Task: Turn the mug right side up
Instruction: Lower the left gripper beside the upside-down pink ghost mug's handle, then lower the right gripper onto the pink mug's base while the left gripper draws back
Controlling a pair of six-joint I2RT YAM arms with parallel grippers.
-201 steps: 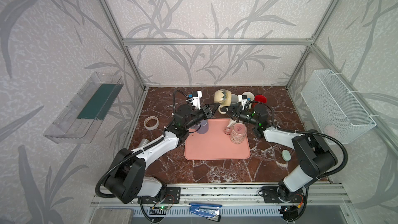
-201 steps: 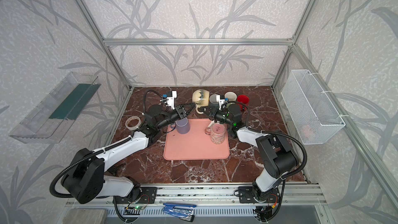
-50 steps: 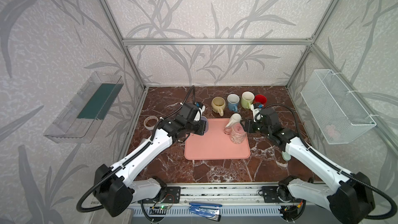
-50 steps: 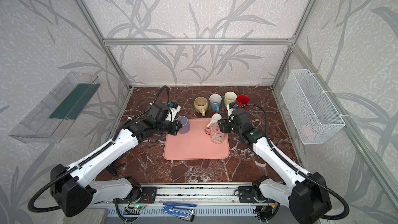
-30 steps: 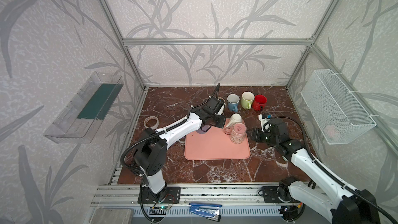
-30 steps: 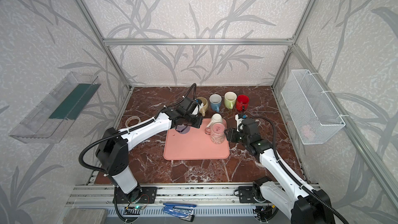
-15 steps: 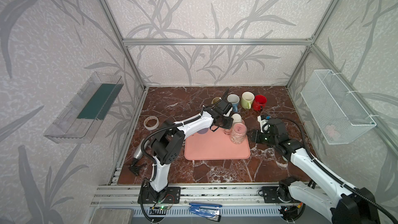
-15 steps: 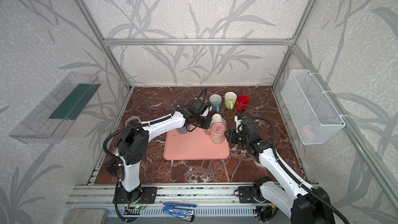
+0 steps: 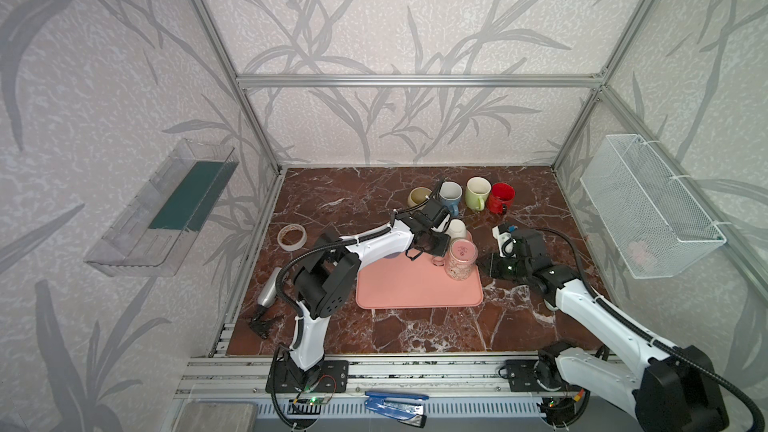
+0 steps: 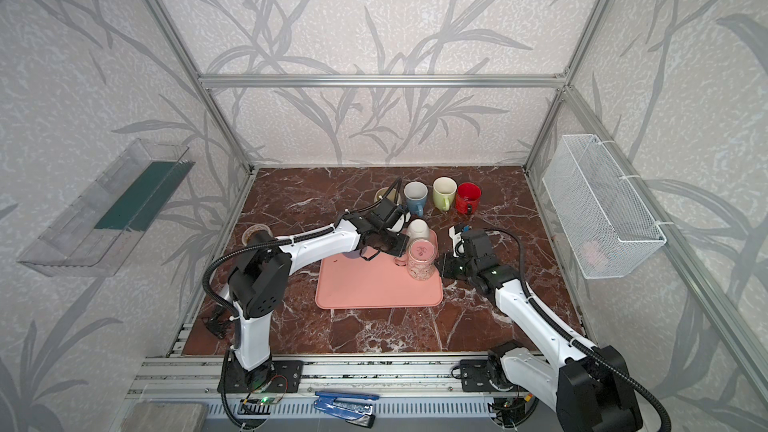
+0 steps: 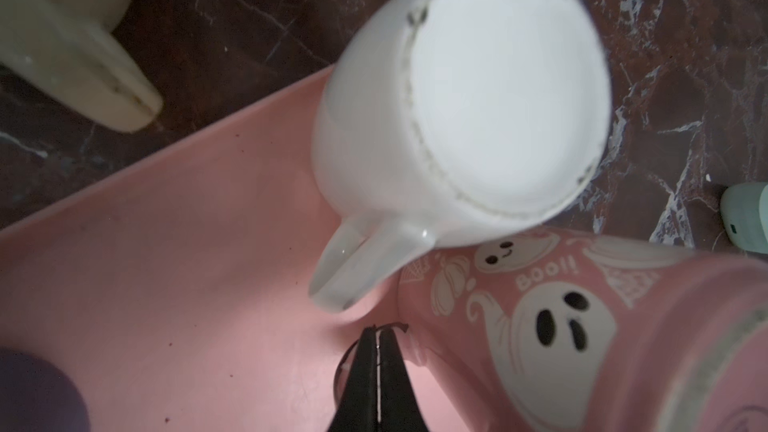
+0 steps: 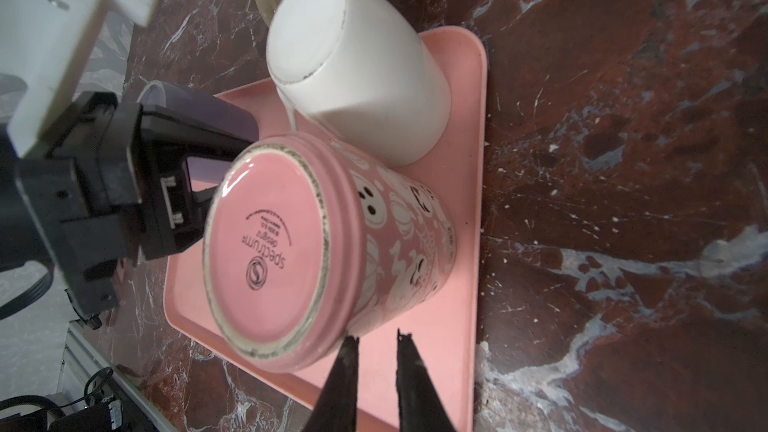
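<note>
In both top views a pink tray (image 9: 415, 288) is seen at centre frame. At the middle of its right side the pink ghost mug (image 9: 460, 258) is stood upside down. The right gripper (image 12: 374, 338), nearly clenched and empty, is held just right of it; the left gripper (image 11: 378, 332), clenched on nothing, just left. The white mug (image 9: 456, 228) is inverted just behind. A row of four upright mugs (image 9: 476, 193) is seen farther back.

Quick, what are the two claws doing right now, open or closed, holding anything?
Left claw: closed, holding nothing.
Right claw: nearly closed, narrow gap, holding nothing.
</note>
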